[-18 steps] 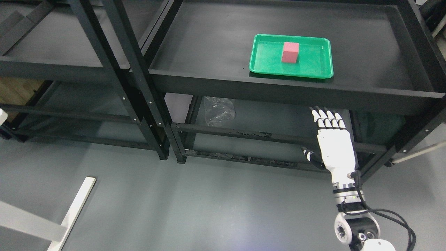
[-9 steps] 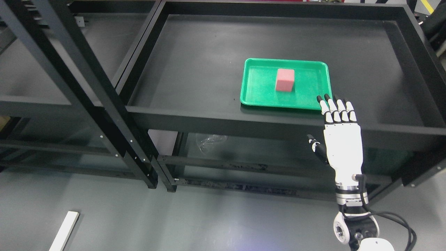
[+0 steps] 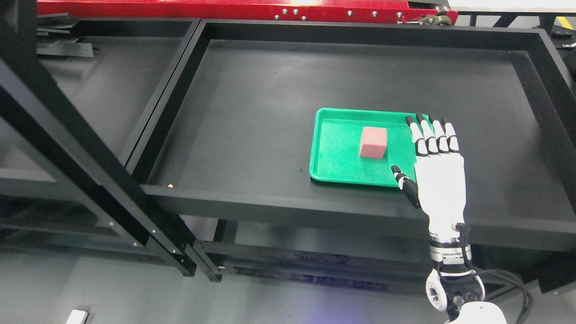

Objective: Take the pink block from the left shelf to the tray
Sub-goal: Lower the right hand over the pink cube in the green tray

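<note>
A pink block stands inside a green tray on the black shelf at the right. My right hand comes in from the lower right and hovers over the tray's right edge, just right of the block and apart from it. Its fingers are straight and spread, the thumb points left, and it holds nothing. No left hand shows.
A second black shelf stands at the left, behind a slanted black post. The right shelf has a raised rim along its front. A red beam runs behind both shelves. Lower shelf bars and grey floor lie below.
The camera has tilted upward, so the whole picture slid down. My right hand has risen from below the shelf front to over the tray's right edge. The block stays in the tray.
</note>
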{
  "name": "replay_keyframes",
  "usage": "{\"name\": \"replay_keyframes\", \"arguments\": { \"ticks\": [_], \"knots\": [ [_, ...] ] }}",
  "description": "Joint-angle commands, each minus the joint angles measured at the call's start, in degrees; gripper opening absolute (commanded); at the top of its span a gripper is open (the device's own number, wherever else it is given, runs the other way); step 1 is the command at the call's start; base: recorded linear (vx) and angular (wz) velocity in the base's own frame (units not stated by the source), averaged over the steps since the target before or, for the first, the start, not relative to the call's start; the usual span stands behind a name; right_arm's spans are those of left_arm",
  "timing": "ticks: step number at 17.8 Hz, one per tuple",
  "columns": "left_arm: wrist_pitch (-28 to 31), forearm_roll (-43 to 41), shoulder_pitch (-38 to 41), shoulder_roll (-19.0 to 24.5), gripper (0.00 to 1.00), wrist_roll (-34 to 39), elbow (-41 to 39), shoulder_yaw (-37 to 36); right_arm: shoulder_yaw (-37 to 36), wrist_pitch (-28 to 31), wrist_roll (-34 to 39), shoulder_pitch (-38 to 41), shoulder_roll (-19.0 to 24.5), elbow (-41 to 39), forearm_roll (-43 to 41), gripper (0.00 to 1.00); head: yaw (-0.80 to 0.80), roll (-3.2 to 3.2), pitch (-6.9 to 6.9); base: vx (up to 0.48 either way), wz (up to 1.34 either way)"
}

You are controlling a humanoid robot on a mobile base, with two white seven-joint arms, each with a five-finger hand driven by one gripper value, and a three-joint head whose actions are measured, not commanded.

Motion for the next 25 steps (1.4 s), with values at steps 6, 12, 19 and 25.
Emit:
{"name": "replay_keyframes", "arguments": {
  "ticks": [6,12,19,25],
  "knots": [
    [0.0,0.0,-1.7,1.0,1.00,0.0,-1.0,0.0,1.9,-3.7,36.3,-2.6,-1.0,0.8,-2.8,0.99,0.00,0.00,0.00,0.207,-0.06],
    [0.0,0.0,-1.7,1.0,1.00,0.0,-1.0,0.0,2.4,-9.1,44.0,-1.2,-1.0,1.5,-2.8,0.99,0.00,0.00,0.00,0.112,-0.03],
    [0.0,0.0,-1.7,1.0,1.00,0.0,-1.0,0.0,2.6,-11.7,46.6,-0.4,-1.0,2.0,-3.3,0.99,0.00,0.00,0.00,0.041,-0.05],
    [0.0,0.0,-1.7,1.0,1.00,0.0,-1.0,0.0,2.3,-11.7,46.9,-1.7,-1.0,3.5,-4.8,0.99,0.00,0.00,0.00,0.048,-0.08]
  ]
}}
